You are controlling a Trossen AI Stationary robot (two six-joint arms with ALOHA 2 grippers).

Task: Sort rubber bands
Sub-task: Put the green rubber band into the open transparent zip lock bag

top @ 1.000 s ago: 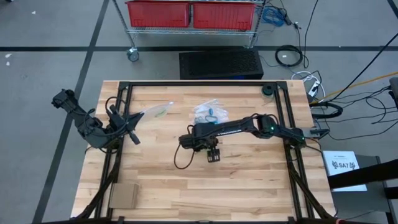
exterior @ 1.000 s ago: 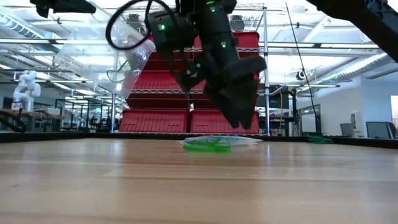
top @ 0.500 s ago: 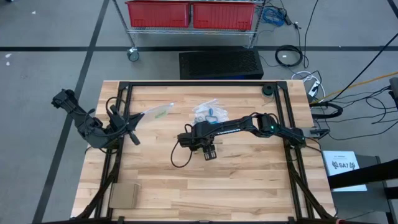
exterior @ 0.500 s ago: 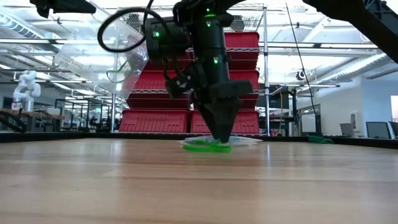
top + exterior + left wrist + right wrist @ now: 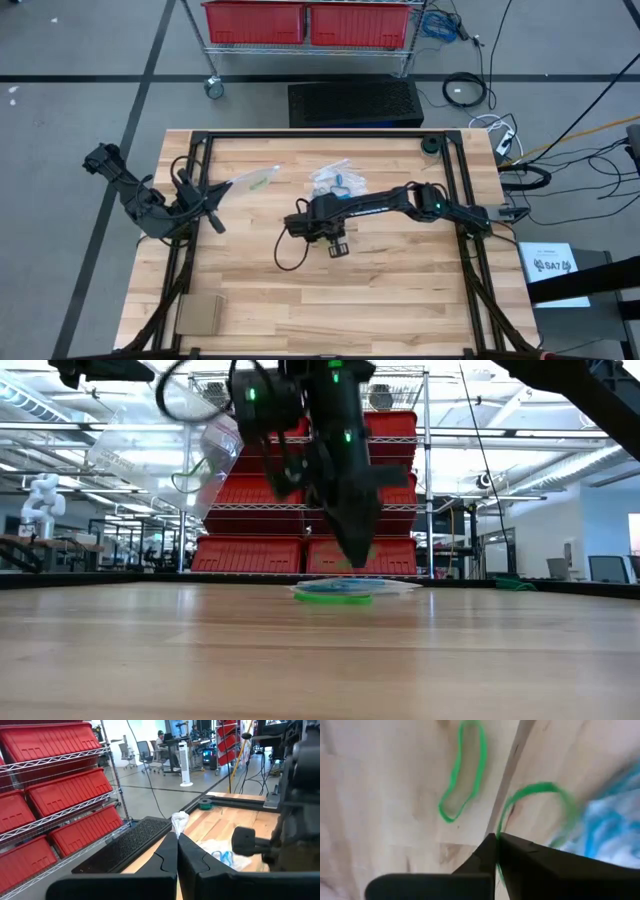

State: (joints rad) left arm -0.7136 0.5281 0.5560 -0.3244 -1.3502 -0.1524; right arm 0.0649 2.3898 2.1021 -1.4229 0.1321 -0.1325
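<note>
Your right end effector (image 5: 495, 840) is clenched, its tips pinched together on one green rubber band (image 5: 540, 795), which loops out from between them near the middle of the worktop (image 5: 400, 290). From the low view it stands tip-down just above the green bands (image 5: 335, 595) lying there. Judge the grip before you lift: the band looks caught only at its edge, so raise slowly and straight, and watch that it hangs free rather than snapping out. A second green rubber band (image 5: 462, 770) lies flat just beside the held one, apart from it; keep it from being dragged along. Farther toward the back edge sits the clear bag (image 5: 335, 180) with blue bands (image 5: 340, 182) in it, so you should pull away from that pile, not across it. Your left end effector (image 5: 177, 852) is clenched on a clear bag holding green bands (image 5: 255, 178) near the worktop's left edge; carry the band there and aim for the bag's mouth.
</note>
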